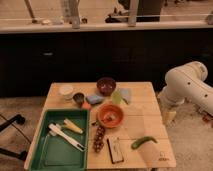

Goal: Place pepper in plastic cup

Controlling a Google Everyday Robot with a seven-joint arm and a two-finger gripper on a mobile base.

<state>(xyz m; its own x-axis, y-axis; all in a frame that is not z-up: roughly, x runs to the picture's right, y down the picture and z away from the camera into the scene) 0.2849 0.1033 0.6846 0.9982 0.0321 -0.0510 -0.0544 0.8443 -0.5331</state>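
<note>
Camera view: pepper [144,142] front-right on table [145,111], plastic cup [116,97] mid-table; gripper [169,117] beside right edge, grip state untellable.

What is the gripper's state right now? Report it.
Gripper: open or closed cannot be told; it hangs beside the wooden table at its right edge, apart from the green pepper.

arm [190,82]: I see one white arm entering from the right edge, bent sharply, its lower part dropping down and left | gripper [169,117]: hangs pointing down under that bend, right side of my view, mid-height
</note>
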